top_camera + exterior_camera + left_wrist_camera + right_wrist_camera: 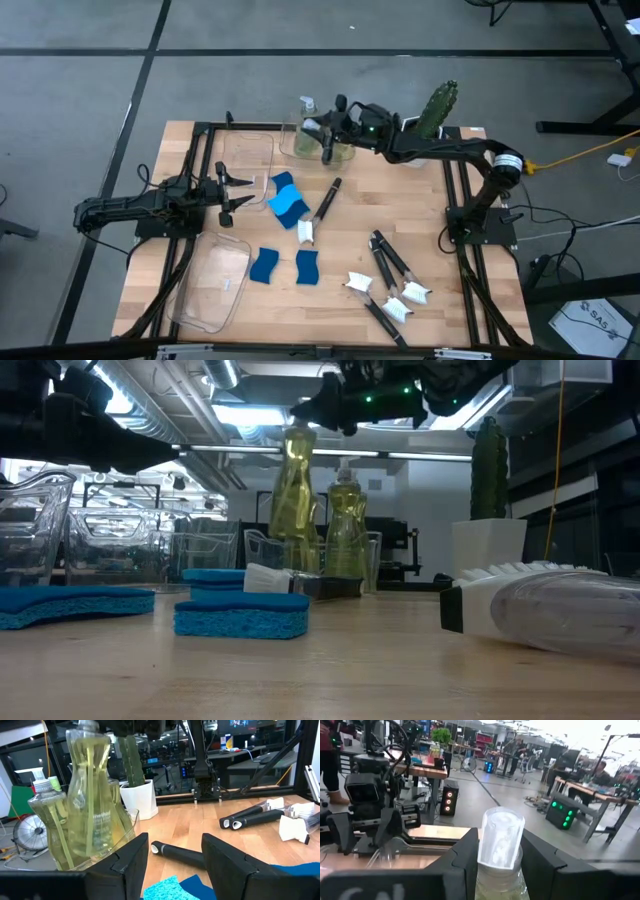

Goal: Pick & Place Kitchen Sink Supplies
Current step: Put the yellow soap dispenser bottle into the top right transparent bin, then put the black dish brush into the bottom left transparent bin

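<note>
From above, the right tool [328, 135] sits over the far bin [300, 150], clamped on a soap bottle [327, 150] standing upright. The left tool [236, 190], open and empty, waits nearer the sponges [288, 205]. At counter level, the held bottle [292, 490] hangs above its neighbour [345, 525]. The right wrist view shows fingers [465, 855] flanking its cap [500, 837].

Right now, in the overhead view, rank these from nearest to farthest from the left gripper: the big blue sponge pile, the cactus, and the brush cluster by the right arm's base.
1. Blue sponge pile: just right of the left gripper, near the table's middle.
2. Brush cluster: front right, toward the table's near edge.
3. Cactus: far right corner, behind the right arm.
</note>
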Controlling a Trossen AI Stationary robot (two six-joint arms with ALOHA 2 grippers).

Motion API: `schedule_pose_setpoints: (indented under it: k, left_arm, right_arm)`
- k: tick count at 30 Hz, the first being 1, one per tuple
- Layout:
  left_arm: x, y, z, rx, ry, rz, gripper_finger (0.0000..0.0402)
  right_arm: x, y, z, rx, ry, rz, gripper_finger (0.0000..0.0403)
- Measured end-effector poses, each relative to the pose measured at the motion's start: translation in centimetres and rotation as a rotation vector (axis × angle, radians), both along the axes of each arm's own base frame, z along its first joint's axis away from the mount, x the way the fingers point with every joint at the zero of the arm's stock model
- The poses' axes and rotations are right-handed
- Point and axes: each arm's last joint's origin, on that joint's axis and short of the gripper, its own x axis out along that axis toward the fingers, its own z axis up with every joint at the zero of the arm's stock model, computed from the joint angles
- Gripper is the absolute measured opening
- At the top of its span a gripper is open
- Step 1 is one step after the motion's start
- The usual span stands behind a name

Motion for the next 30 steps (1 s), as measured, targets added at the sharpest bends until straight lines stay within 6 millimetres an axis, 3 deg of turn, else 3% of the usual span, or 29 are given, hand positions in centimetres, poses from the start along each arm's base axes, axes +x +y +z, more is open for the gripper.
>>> schedule_pose_setpoints:
  k: [7, 16, 23, 30]
  left_arm:
    - [0.0, 0.0, 0.0, 0.000, 0.000, 0.000, 0.0179]
    - [0.0, 0.0, 0.0, 0.000, 0.000, 0.000, 0.0178]
    - [0.0, 0.0, 0.0, 0.000, 0.000, 0.000, 0.0179]
    - [0.0, 0.0, 0.0, 0.000, 0.000, 0.000, 0.0180]
  right_arm:
    - [0.8, -1.0, -2.1, 0.023, 0.053, -0.050, 0.0114]
    - [1.1, -1.6, -3.2, 0.080, 0.072, -0.106, 0.0114]
    - [0.9, -1.9, -3.0, 0.109, 0.059, -0.178, 0.0199]
    - [0.9, -1.9, -3.2, 0.121, 0.075, -0.174, 0.0217]
